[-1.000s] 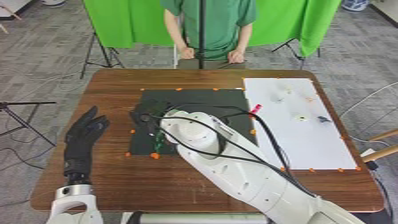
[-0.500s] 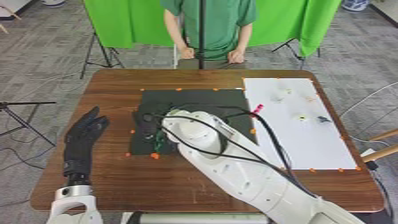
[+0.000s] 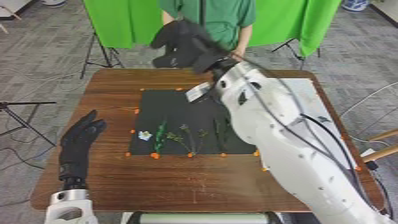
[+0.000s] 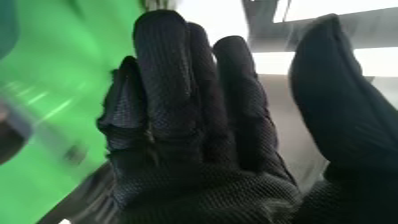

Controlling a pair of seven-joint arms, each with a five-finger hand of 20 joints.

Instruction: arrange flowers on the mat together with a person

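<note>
Green cloth hangs beside a black tripod on grey carpet.

The brown table has rounded corners. A black mat lies flat on it — orange bits dotted along its edges — and a white sheet lies just beside it, to the right.

The mat is black, one flower white, the table brown, the curtain green.

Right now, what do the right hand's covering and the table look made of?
Right hand: black fabric, matte, going by its fine woven-looking texture. Table: brown wood, or possibly wood-look laminate, smooth, going by its streaky grain.
</note>
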